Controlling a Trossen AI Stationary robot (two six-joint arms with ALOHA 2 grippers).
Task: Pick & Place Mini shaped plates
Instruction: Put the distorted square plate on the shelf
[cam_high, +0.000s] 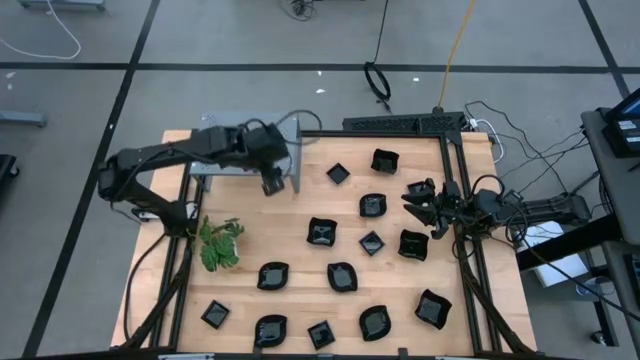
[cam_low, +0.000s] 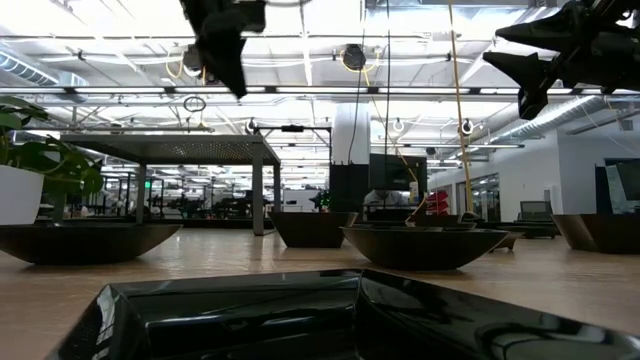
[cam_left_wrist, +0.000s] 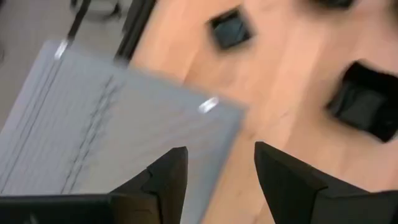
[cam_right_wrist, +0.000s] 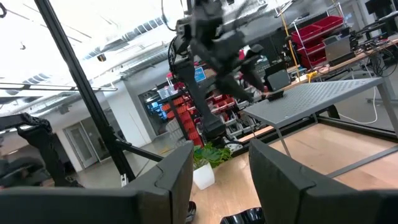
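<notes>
Across the wooden table (cam_high: 300, 225), the mini shaped plates (cam_high: 341, 276) are lying scattered, all glossy black and sitting flat on the wood, apart from one another; they are spreading from the far middle of the table down to its near edge, with one row running along that near edge. Up at the far left corner, the grey perforated shelf (cam_high: 245, 150) is standing, and the left gripper (cam_high: 272, 183) is hanging in the air just beside its inner edge, its fingers (cam_left_wrist: 166, 180) standing apart and grasping nothing, with bare wood and the shelf's corner showing between them in the left wrist view. Over on the right side, the right gripper (cam_high: 418, 199) is hovering above the table near two of the plates, pointing inward; its fingers (cam_right_wrist: 177, 174) are spread as well and are carrying nothing. Near the left edge, the green leafy plant (cam_high: 220, 243) is sitting in its white pot, well clear of both grippers.
</notes>
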